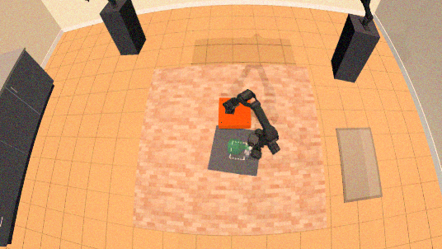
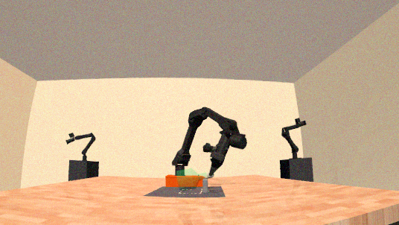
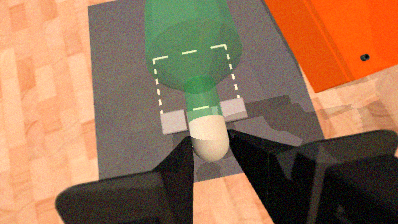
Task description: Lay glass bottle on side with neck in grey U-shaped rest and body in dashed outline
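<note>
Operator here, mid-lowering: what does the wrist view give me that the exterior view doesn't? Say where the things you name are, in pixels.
Only wrist: the black jaws point(image 2: 211, 176) on either side of the cream cap point(image 3: 209, 139), seen from above.

Only exterior: the black arm's bent links point(image 2: 190, 135) and two dark pedestals point(image 2: 77, 170) point(image 2: 301, 169).

Both: the green glass bottle point(image 2: 191, 180) point(image 3: 194, 50), grey U-shaped rest point(image 2: 205, 185) point(image 3: 173, 122), and orange box point(image 2: 172, 181) point(image 3: 345, 45).

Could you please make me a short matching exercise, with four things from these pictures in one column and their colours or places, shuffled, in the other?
1. bottle body
2. bottle cap
3. box
4. dashed outline

A. orange
B. between the tool's fingers
C. marked on the dark mat
D. see-through green

1-D, 2-B, 3-A, 4-C
</note>
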`<state>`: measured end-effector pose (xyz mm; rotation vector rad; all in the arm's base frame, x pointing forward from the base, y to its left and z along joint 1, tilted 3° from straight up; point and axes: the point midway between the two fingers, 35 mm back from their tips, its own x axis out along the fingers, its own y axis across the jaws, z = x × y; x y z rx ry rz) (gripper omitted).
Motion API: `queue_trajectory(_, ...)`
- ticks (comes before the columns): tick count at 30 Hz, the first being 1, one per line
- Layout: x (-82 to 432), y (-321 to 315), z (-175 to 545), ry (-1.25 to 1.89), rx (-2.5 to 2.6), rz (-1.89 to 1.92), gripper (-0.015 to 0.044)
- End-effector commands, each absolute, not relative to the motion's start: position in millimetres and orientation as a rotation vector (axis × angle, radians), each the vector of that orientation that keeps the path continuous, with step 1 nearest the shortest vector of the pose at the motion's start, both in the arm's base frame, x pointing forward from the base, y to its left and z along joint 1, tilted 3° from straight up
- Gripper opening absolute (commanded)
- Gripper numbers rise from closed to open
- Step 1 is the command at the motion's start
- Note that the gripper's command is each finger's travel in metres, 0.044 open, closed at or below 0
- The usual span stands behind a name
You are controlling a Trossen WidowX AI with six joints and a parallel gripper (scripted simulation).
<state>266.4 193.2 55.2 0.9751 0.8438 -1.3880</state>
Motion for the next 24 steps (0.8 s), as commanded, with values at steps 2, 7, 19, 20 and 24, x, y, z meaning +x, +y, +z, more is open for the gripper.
queue_trajectory(2, 267.0, 194.1, 50.7, 0.843, 0.976, -1.390, 0.0130)
queue_trajectory(7, 266.9, 195.7, 47.8, 0.844, 0.975, -1.387, 0.0130)
queue_trajectory(19, 266.8, 197.9, 42.9, 0.849, 0.974, -1.381, 0.0130)
queue_trajectory(20, 266.8, 197.9, 42.8, 0.849, 0.974, -1.380, 0.0130)
queue_trajectory(24, 266.7, 197.8, 42.2, 0.851, 0.974, -1.379, 0.0130)
